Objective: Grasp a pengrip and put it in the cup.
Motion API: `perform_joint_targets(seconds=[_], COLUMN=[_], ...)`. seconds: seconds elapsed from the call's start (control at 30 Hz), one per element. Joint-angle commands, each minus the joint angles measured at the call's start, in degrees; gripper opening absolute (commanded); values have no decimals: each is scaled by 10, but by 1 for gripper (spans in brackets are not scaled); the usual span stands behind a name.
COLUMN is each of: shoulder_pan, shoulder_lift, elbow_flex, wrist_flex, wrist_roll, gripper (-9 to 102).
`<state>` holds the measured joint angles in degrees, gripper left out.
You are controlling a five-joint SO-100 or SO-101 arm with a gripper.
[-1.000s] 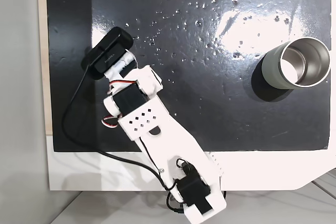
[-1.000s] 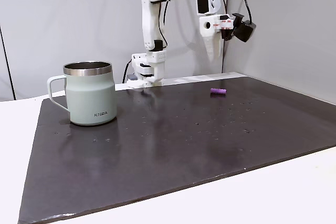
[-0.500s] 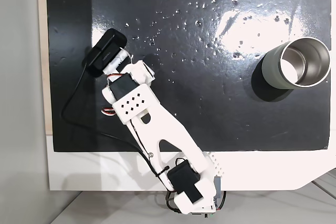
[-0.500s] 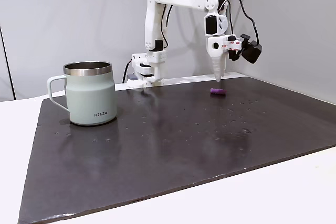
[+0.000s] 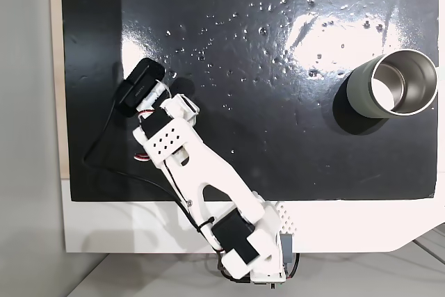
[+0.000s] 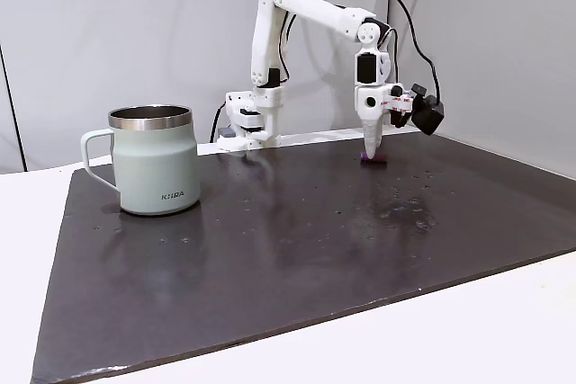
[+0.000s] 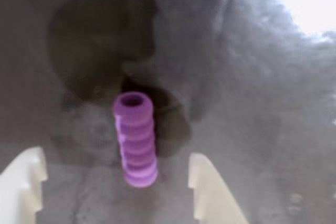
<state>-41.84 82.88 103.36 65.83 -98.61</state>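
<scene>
The light-purple ribbed pengrip [image 7: 136, 139] lies on the black mat, seen lengthwise in the wrist view. My gripper [image 7: 115, 156] is open; one white fingertip [image 7: 26, 174] stands left of the pengrip and the other [image 7: 206, 182] right of it, neither touching it. In a fixed view from the side, the gripper [image 6: 372, 156] points straight down with its tips at the mat, and a bit of purple pengrip [image 6: 382, 162] shows at its foot. The grey-green cup [image 6: 154, 163] stands upright far to the left there. From above, the cup [image 5: 396, 85] sits at the mat's right edge.
The black mat [image 6: 297, 249] is wet-spotted and glossy. The arm's base [image 6: 250, 123] stands at the mat's back edge. A black camera [image 6: 427, 114] hangs off the wrist with its cable. From above, the white arm [image 5: 201, 172] crosses the mat's lower left.
The arm has stretched out and dropped from well above the mat down to it. The gripper now straddles the pengrip. Cup and pengrip have not moved.
</scene>
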Motion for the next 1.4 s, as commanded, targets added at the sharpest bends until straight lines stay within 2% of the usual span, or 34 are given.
perform_joint_targets(seconds=[0.0, 0.43, 0.7, 0.93, 1.13, 1.37], shoulder_pan=[-4, 5, 7, 5, 13, 77], shoulder_lift=[3, -12, -14, -11, 8, 92], elbow_flex=[1, 20, 38, 45, -15, -21], wrist_flex=[-18, -64, -79, -79, -51, -39], wrist_roll=[7, 2, 2, 6, 66, 91], gripper=[33, 18, 1, 0, 0, 0])
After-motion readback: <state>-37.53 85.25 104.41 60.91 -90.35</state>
